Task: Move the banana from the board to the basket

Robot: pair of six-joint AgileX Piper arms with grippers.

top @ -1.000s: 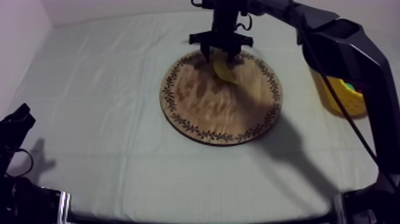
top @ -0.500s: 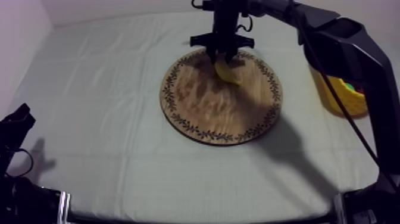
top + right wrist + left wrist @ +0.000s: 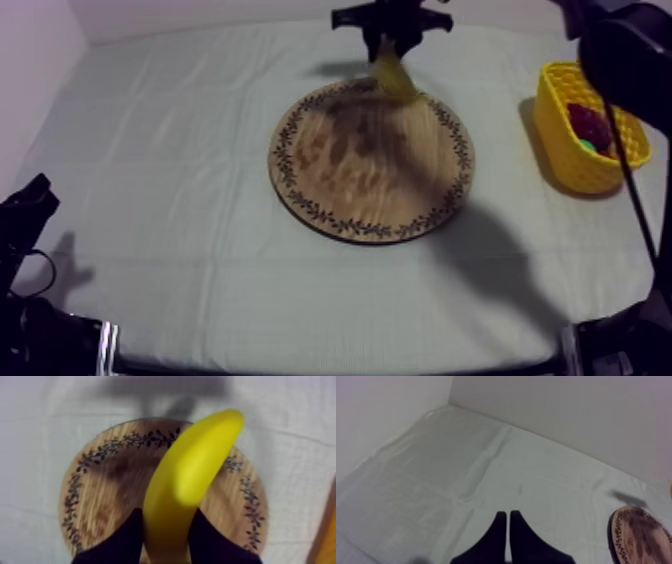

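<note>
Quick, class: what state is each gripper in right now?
Left gripper: closed, holding nothing.
Right gripper: closed on the banana.

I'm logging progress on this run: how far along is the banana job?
Done: the right gripper is shut on the banana and holds it above the wooden board. In hand: the banana, lifted but not yet over the yellow basket, which stands to the board's right. Left: carry it over the basket and release it there. The left gripper rests shut, away from the work.
</note>
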